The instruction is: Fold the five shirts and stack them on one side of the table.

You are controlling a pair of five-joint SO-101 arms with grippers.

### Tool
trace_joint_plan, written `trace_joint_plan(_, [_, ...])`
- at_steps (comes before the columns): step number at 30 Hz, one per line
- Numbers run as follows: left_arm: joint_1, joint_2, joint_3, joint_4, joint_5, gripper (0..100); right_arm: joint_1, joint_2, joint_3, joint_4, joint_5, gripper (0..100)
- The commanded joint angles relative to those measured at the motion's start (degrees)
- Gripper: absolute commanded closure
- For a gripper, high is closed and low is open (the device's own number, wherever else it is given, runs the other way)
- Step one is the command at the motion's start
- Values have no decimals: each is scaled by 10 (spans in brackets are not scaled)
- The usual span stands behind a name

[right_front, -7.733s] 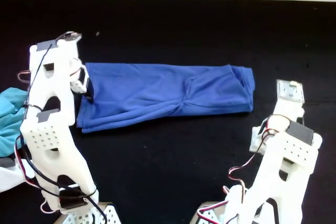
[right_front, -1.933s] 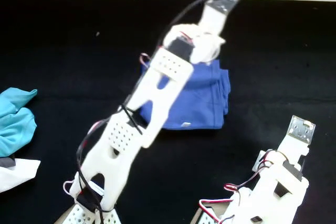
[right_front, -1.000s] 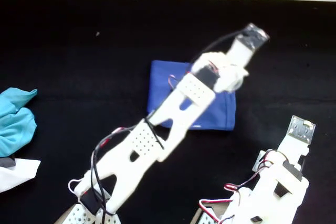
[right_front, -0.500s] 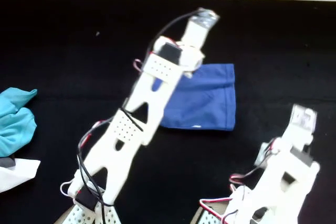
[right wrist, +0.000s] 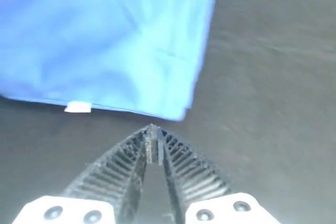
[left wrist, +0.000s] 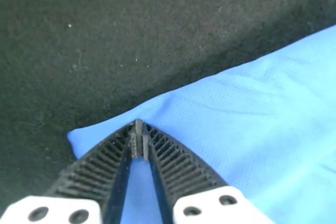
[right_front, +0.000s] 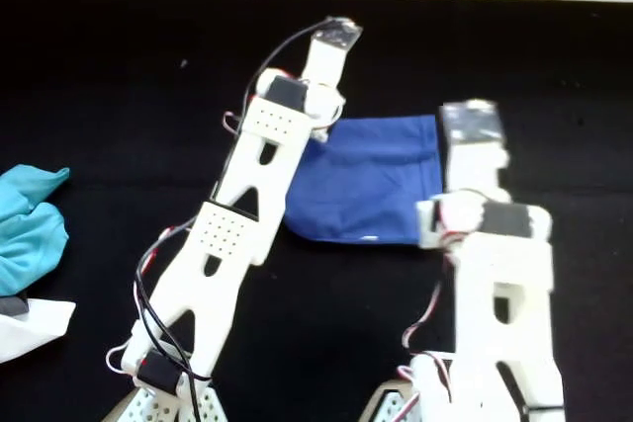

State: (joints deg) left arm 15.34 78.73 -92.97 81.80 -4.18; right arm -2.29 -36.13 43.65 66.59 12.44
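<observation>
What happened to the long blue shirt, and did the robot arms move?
The blue shirt went from a long strip to a folded square near the table's middle. The left gripper swept across it, then drew back to its far left corner, fingers shut. The right gripper, also shut, came forward to the shirt's near right corner. The teal shirt and the white cloth at the left edge stayed put.

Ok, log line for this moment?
blue shirt: folded, flat on table | left pincer: shut, at shirt's corner | right pincer: shut, over table just off another corner | teal shirt: bunched, left side
</observation>
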Motion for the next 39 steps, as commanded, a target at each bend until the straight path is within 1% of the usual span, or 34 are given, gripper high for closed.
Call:
trace_joint_plan(1, [-8,-32,-25,-4,2,990,-32,69,-22,-25,-6,991])
trace_joint_plan(6, [-20,-105,-25,24,4,990,-17,191,-21,-65,-4,991])
trace_joint_plan(10, [-40,-173,-24,83,3,990,7,238,-26,-73,-4,991])
trace_joint_plan(12, [-57,-204,-24,123,3,989,23,237,-26,-66,-6,991])
trace_joint_plan(15, [-87,-247,-24,186,3,990,44,224,-55,-16,-6,991])
trace_joint_plan(18, [-129,-285,-22,199,3,990,53,169,-98,40,-6,991])
trace_joint_plan(22, [-183,-350,-22,200,3,990,52,86,-153,57,-10,981])
trace_joint_plan(24, [-206,-399,-22,201,3,990,52,83,-182,68,-53,939])
trace_joint_plan(26, [-230,-453,-22,202,4,988,52,107,-216,89,-99,851])
trace_joint_plan(28, [-252,-506,-8,202,4,988,49,146,-254,108,-120,762])
trace_joint_plan(30, [-274,-562,36,202,4,988,42,195,-298,116,-123,699])
trace_joint_plan(32, [-294,-623,114,202,4,988,37,250,-347,131,-123,682])
trace_joint_plan(35, [-310,-728,280,201,3,988,29,335,-423,162,-123,680])
trace_joint_plan(39, [-310,-896,533,200,2,988,15,444,-518,196,-128,678])
